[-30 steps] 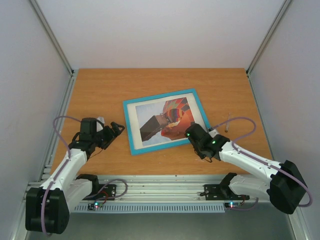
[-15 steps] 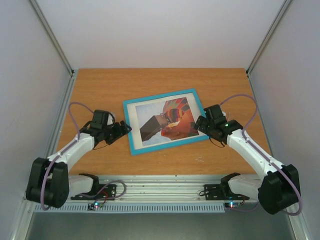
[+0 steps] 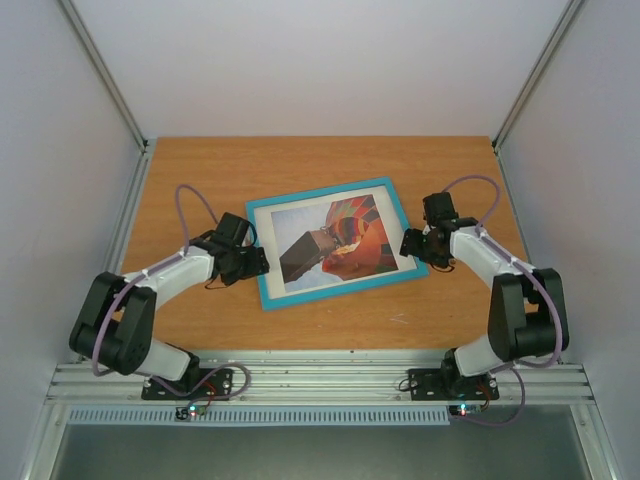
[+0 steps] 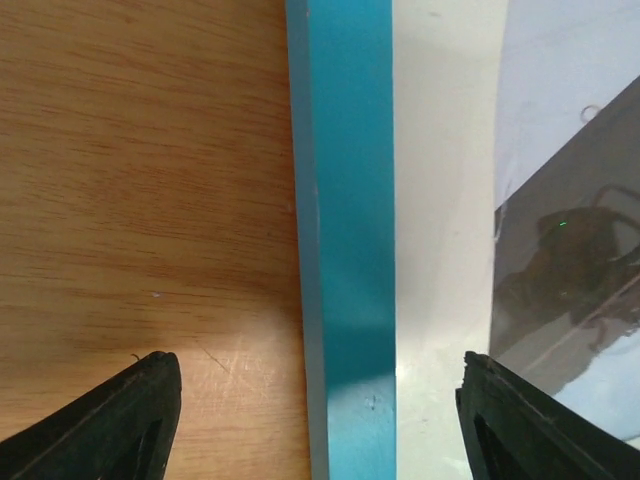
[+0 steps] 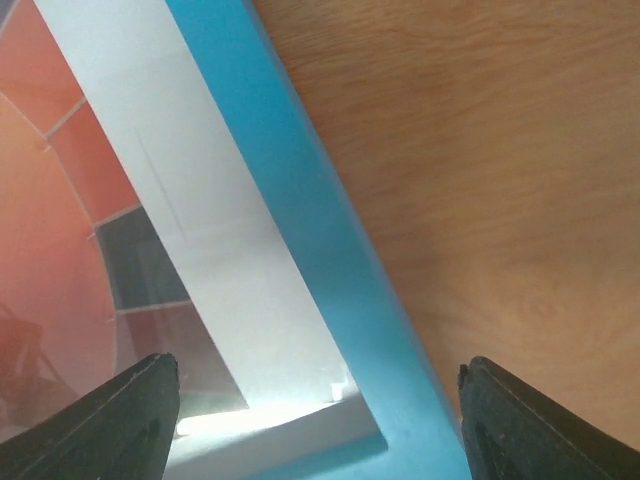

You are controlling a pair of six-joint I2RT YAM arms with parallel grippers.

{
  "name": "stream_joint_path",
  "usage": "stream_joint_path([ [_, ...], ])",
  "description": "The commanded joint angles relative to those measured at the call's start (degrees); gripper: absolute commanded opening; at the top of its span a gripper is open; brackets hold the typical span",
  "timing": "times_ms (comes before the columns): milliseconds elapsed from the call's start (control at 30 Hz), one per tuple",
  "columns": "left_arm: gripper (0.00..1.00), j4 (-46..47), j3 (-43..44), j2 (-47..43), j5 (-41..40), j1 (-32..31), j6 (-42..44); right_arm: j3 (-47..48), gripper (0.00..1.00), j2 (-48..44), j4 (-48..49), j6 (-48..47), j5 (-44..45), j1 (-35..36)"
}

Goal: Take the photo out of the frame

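Observation:
The turquoise frame (image 3: 335, 243) lies face up mid-table, with the hot-air balloon photo (image 3: 335, 237) inside it behind a white mat. My left gripper (image 3: 256, 262) is open and straddles the frame's left rail (image 4: 345, 240), one finger over the wood, the other over the mat. My right gripper (image 3: 413, 245) is open and straddles the frame's right rail near its near-right corner (image 5: 330, 290). The photo's orange panels (image 5: 40, 230) show in the right wrist view. The photo's dark basket (image 4: 575, 260) shows in the left wrist view.
A thin stick-like object (image 3: 456, 243) lies on the wooden table (image 3: 200, 180) right of the frame. White walls and metal rails enclose the table on three sides. The arm bases sit on the metal rail (image 3: 320, 375) at the near edge.
The left gripper has moved slightly inward, and the right one outward and forward. The left one now spans the left rail and the right one spans the right rail. The frame has not moved.

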Motion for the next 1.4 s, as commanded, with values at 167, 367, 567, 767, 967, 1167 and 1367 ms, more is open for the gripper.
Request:
stream_joint_path([
  [167, 0.68, -1.04, 2.87, 4.64, -4.46, -1.83, 1.91, 3.76, 0.70, 8.45, 2.38, -6.40, -1.33, -1.35],
  [367, 0.54, -0.29, 3.61, 6.56, -3.92, -3.23, 1.68, 3.23, 0.63, 8.93, 2.13, -6.21, -1.75, -1.44],
  [567, 0.41, -0.41, 4.17, 6.95, -4.23, -4.97, 1.20, 1.30, 0.54, 7.24, 2.46, -5.24, -1.30, -1.44],
  [767, 0.36, 0.47, 3.40, 6.83, -3.16, -7.46, -0.34, 1.13, 0.44, 6.76, 1.59, -5.13, -3.21, -1.53],
  [967, 0.30, 1.70, 1.81, 6.43, -3.29, -10.49, -2.92, 0.70, 0.40, 6.11, 2.04, -4.53, -2.82, -1.53],
  [1167, 0.24, 1.77, 2.19, 5.53, -4.60, -13.58, -4.44, -0.33, 0.28, 4.56, 2.05, -4.71, -0.50, -1.51],
  [1367, 0.18, 2.82, 4.51, 7.15, -4.87, -17.20, -6.00, -1.14, 0.19, 2.04, 1.79, -4.23, 3.31, -1.49],
])
